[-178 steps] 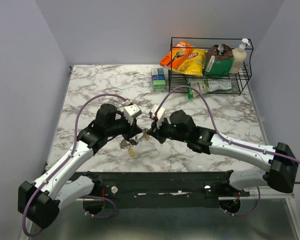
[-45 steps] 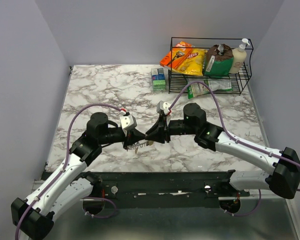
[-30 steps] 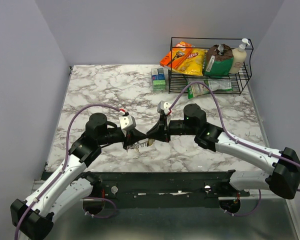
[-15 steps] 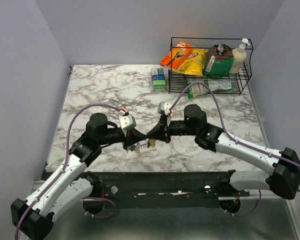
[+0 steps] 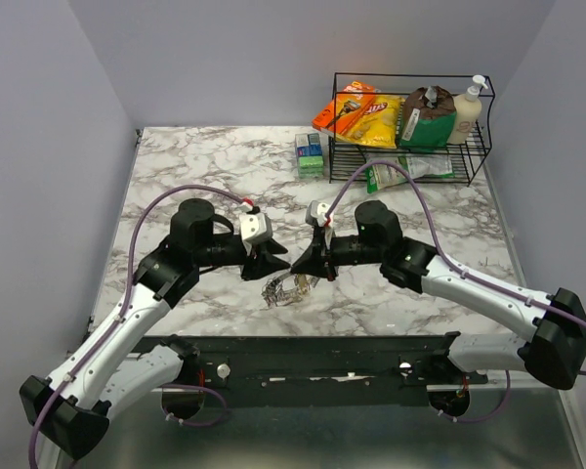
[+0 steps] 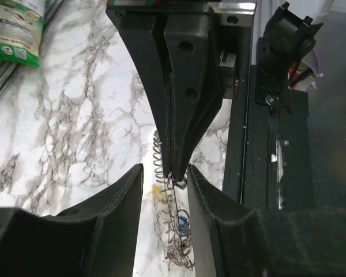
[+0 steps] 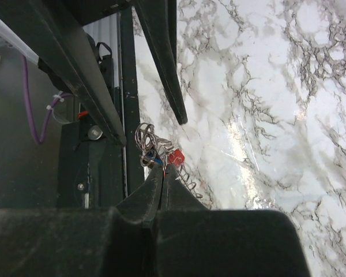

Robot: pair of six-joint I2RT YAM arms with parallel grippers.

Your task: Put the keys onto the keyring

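Note:
The keyring [image 5: 287, 289] is a tangle of thin, coiled silver wire with small coloured keys in it. It hangs over the marble table near the front edge. My right gripper [image 5: 301, 268] is shut on the ring's wire; in the right wrist view its tips [image 7: 163, 169] pinch the wire beside a red key head [image 7: 174, 157]. My left gripper [image 5: 268, 264] is open. In the left wrist view [image 6: 164, 179] its fingers stand either side of the ring [image 6: 177, 210] without touching it. The keys [image 6: 183, 245], with blue and yellow heads, dangle below. The right gripper's shut fingers [image 6: 184, 86] reach in nearly level from the right.
A black wire rack [image 5: 474, 147] at the back right holds snack bags and a pump bottle. Small boxes [image 5: 311, 153] and a green packet [image 5: 398, 171] lie beside it. The black front rail [image 5: 322, 349] runs in front of the keys.
My left gripper has opened, let go of the ring and drawn back and up to the left. The bunch now hangs from my right gripper alone, which has barely moved.

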